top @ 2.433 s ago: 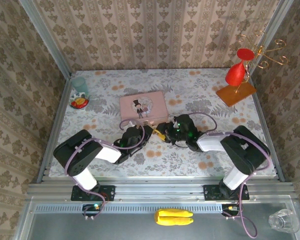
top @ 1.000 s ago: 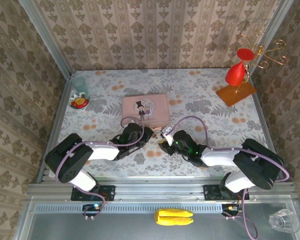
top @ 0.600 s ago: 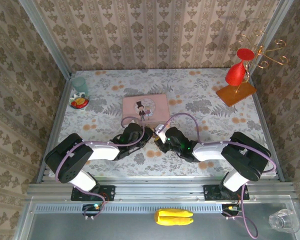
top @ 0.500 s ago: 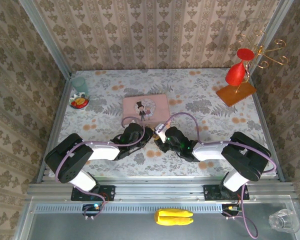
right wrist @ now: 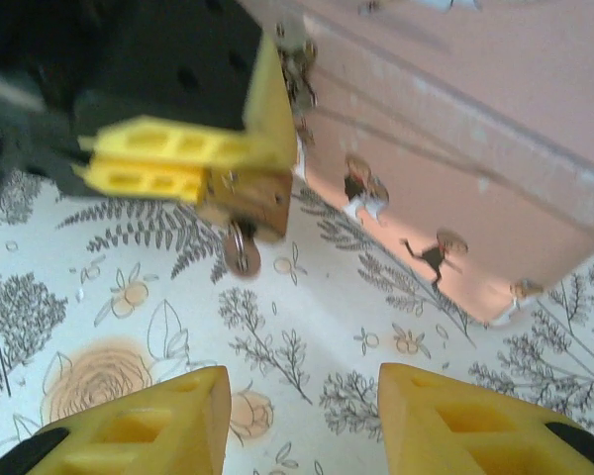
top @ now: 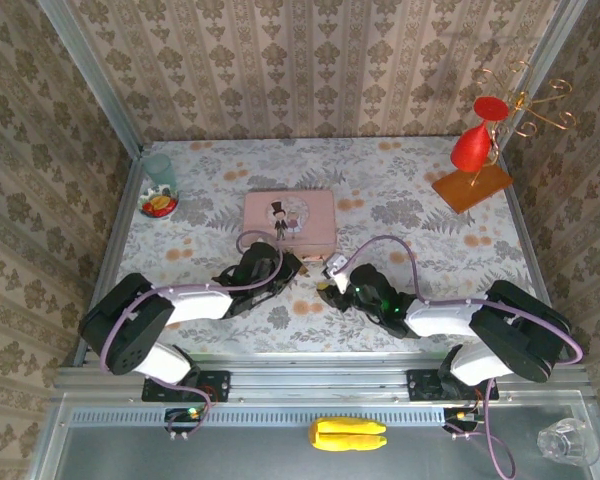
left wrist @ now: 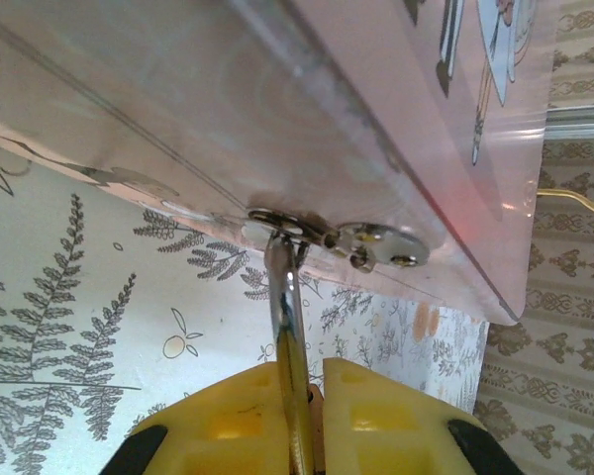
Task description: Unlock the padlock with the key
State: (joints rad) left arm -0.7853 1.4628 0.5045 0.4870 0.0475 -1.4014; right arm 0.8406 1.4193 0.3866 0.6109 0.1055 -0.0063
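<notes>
A: Right, where's the padlock (right wrist: 252, 201)?

B: Hanging off the hasp (left wrist: 371, 240) on the front edge of the pink tin (top: 288, 222), centre of the overhead view. In the right wrist view its brass body sits upper left of centre.

A: And the left gripper (left wrist: 299, 435) has it?

B: Pinched tight on the silvery shackle (left wrist: 285, 317), bottom centre of its own camera. The pads are closed either side of the thin loop, which runs up through the hasp ring.

A: How will it handle?

B: Tiny, light, rigid metal, I'd judge, and smooth enough to swivel on that loop if nudged. Gripping the shackle steadies it, though the flat sides of the body look like the firmer hold. A small round metal piece (right wrist: 241, 249) dangles beneath the body. It's probably the key's head, but too blurred to swear to.

A: The right gripper (right wrist: 302, 416)?

B: Jaws parted, nothing between them. Its yellow fingers (right wrist: 148, 426) sit along the bottom of its frame, aimed at the lock from just short of it.

A: Poses?

B: Overhead, both arms stretch low and forward from the bottom edge. The left angles in from lower left, the right from lower right, and the wrists nearly meet just below the tin.
</notes>
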